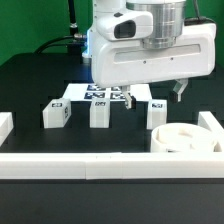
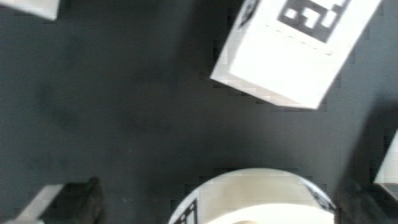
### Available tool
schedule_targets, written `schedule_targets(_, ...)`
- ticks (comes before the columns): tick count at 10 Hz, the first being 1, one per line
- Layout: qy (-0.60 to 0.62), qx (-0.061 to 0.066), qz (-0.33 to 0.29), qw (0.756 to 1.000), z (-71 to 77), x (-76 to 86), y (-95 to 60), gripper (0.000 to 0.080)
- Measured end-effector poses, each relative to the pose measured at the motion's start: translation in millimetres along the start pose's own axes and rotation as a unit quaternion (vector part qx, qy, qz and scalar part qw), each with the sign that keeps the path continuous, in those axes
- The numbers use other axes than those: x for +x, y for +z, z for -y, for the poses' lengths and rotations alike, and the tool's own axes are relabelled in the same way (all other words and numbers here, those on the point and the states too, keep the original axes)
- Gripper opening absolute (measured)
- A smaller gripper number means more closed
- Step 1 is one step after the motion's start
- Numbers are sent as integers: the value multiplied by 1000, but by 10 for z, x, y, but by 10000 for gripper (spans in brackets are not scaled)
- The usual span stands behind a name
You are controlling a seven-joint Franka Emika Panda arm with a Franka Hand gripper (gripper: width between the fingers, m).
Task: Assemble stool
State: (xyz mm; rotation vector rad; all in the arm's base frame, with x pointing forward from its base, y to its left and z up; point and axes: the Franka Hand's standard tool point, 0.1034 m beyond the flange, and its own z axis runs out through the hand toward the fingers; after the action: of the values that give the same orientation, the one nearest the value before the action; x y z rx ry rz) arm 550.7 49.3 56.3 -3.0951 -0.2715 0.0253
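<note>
Three white leg blocks with black-and-white tags stand in a row on the black table: one toward the exterior view's left [image 1: 55,113], one in the middle [image 1: 100,111], one toward its right [image 1: 155,113]. The round white seat [image 1: 183,138] lies in front of the right block. My gripper [image 1: 157,97] hangs just above and in front of the right block, open and empty, fingers wide apart. In the wrist view a tagged leg block [image 2: 285,50] lies below the camera. The seat's rounded edge [image 2: 258,198] shows between the dark fingers [image 2: 63,205] of the gripper [image 2: 222,208].
The marker board [image 1: 88,94] lies behind the leg row. White border rails run along the front [image 1: 90,166], the exterior view's left [image 1: 5,126] and right [image 1: 211,127]. A corner of another leg block [image 2: 25,8] shows in the wrist view.
</note>
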Motion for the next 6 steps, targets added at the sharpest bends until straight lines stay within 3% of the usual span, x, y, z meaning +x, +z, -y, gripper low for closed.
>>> schedule_targets(3, 155, 12, 5, 988, 44, -32, 80, 649)
schedule_targets(6, 218, 20, 11, 976, 108, -50, 110, 649)
